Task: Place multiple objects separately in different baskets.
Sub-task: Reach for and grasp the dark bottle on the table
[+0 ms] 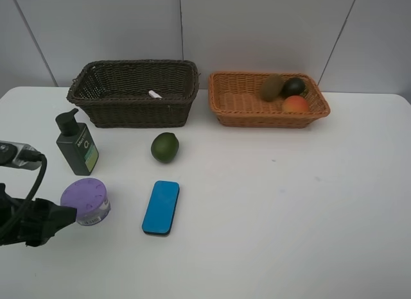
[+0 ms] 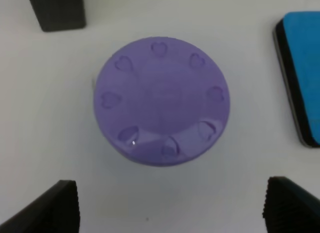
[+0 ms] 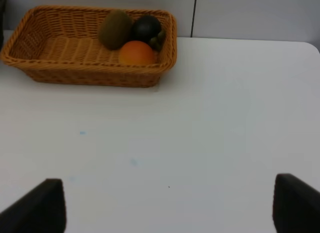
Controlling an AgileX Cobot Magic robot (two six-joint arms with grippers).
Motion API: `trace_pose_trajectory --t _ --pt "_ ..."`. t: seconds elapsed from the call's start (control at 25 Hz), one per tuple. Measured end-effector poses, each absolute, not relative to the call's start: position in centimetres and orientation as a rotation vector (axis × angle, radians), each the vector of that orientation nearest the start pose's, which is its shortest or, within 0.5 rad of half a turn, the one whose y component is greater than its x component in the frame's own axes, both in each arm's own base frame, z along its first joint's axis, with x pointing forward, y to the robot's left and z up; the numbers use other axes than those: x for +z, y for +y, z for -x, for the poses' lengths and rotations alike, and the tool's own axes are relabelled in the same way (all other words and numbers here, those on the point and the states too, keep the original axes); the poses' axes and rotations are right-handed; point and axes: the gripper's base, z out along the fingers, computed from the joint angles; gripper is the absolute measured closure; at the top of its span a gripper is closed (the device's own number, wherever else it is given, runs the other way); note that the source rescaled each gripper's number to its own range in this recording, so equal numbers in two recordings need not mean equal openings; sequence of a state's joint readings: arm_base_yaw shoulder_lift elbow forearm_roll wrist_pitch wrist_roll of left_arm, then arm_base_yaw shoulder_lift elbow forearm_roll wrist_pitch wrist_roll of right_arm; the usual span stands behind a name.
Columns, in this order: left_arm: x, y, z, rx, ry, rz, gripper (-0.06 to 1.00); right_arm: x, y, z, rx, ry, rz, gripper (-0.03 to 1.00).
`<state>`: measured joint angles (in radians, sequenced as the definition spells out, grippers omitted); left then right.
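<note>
Exterior high shows us a white table (image 1: pixel 270 203). Nearest, our left gripper (image 2: pixel 172 208) is wide open and empty, just beside the purple-lidded tub (image 1: pixel 85 199); the right gripper (image 3: pixel 165 205) is equally open and empty. Farther lie the blue eraser (image 1: pixel 160 207), lime (image 1: pixel 164 147) and pump bottle (image 1: pixel 77 148). Beyond, the dark basket (image 1: pixel 135 110) holds the marker (image 1: pixel 155 93), and the orange basket (image 1: pixel 257 116) holds the kiwi (image 1: pixel 271 86), mangosteen (image 1: pixel 294 86) and peach (image 1: pixel 295 104). Grey wall panels (image 1: pixel 257 29) stand behind.
</note>
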<state>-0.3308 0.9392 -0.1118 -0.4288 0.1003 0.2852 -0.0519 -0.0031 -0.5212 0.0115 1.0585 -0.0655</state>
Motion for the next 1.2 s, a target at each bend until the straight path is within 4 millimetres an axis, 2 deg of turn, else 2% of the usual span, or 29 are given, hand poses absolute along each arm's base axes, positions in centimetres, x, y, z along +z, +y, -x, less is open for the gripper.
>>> trace_pose_trajectory --t 0.08,0.28,0.44,0.56,0.8,1.2 --pt "15.3 -4.5 -11.6 -0.286 2.424 -0.232 -0.02 28.3 0.1 0.8 -0.061 2.018 0.014 -0.03" --pt "15.0 -4.6 -11.6 -0.292 2.455 -0.212 0.11 28.3 0.1 0.8 -0.061 2.018 0.014 -0.03" --pt "14.1 -4.6 -11.8 -0.278 2.523 -0.203 0.13 28.3 0.1 0.8 -0.061 2.018 0.014 -0.03" --pt "13.7 -4.6 -12.0 -0.264 2.545 -0.196 0.13 28.3 0.1 0.8 -0.061 2.018 0.014 -0.03" --pt "13.9 -4.5 -12.5 -0.231 2.483 -0.209 0.02 28.3 0.1 0.8 -0.061 2.018 0.014 -0.03" --pt "13.6 -4.2 -12.4 -0.187 2.444 -0.263 0.01 28.3 0.1 0.8 -0.061 2.018 0.014 -0.03"
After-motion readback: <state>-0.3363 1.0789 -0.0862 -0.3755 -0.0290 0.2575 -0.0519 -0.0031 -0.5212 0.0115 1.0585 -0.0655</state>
